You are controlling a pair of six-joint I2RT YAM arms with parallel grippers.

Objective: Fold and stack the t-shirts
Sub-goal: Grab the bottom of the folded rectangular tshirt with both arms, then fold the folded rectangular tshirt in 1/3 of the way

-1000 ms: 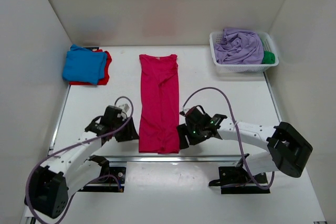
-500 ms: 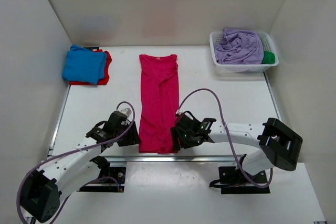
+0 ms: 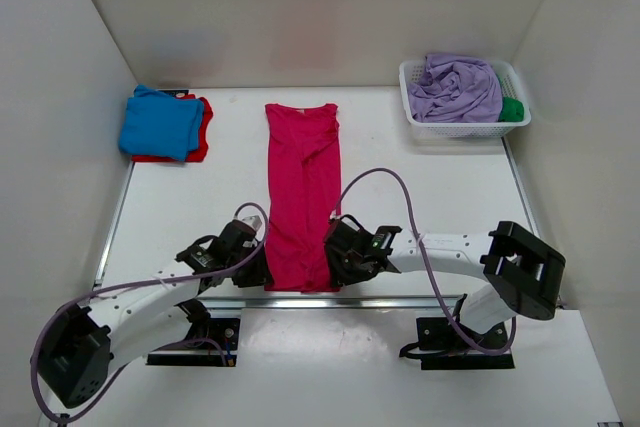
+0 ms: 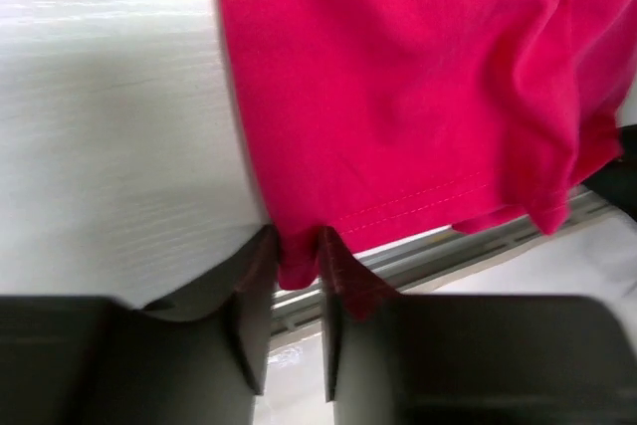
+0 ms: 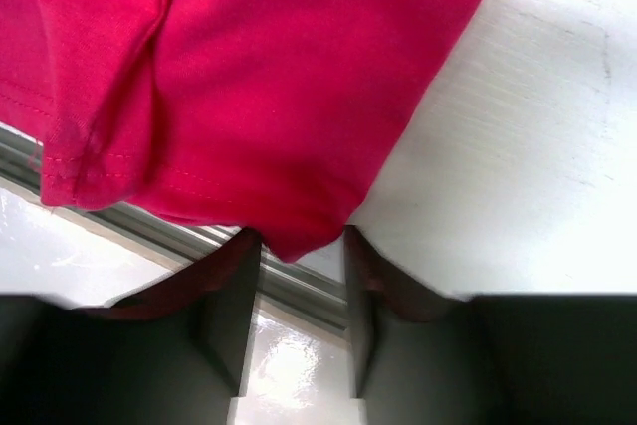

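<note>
Here, white table (image 3: 420, 187), white walls (image 3: 300, 17); left tool (image 4: 296, 243), right tool (image 5: 299, 243) each pinching crimson-pink t-shirt (image 3: 302, 187) hem corner.

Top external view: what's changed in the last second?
Both arms swung inward to the near hem of the crimson-pink t-shirt. The left fingers closed on its left corner; the right fingers narrowed around the right corner, grip unclear. The shirt, blue t-shirt, red t-shirt and basket stayed put.
</note>
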